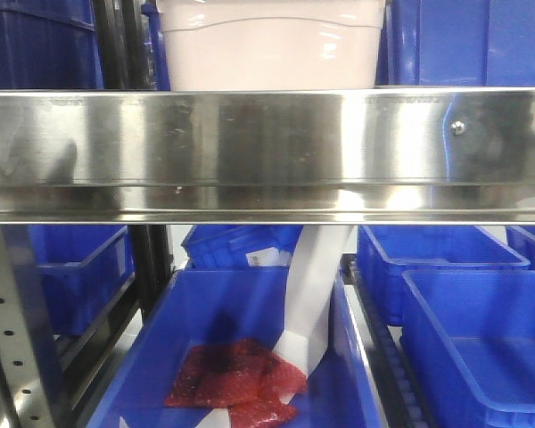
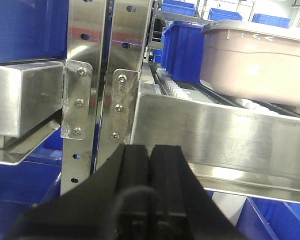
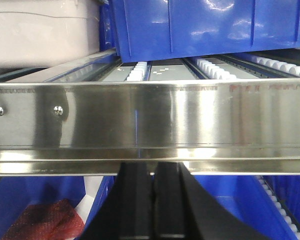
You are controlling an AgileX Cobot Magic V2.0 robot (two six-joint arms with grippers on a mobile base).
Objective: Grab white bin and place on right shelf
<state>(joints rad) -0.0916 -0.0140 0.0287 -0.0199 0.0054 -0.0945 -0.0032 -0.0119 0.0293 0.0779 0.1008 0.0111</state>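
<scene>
While white bin (image 1: 272, 45) sits on right shelf (image 1: 267, 152), left gripper (image 2: 150, 165) and right gripper (image 3: 152, 185) closed, empty, below rail.

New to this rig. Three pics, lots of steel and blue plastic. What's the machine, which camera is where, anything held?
It is a two-armed robot on a mobile base, facing a stainless steel rack. The front camera looks straight at the right shelf, seen as a wide shiny front rail. The white bin sits on that shelf behind the rail, with blue bins beside it. Below, another blue bin holds a red mesh bag under a white chute-like part.

The other two cameras ride on the wrists. The black wedge at the bottom of each is that arm's gripper: left gripper, right gripper. Both look shut and empty, held just below the shelf rail. The left wrist view also shows the perforated uprights.
</scene>
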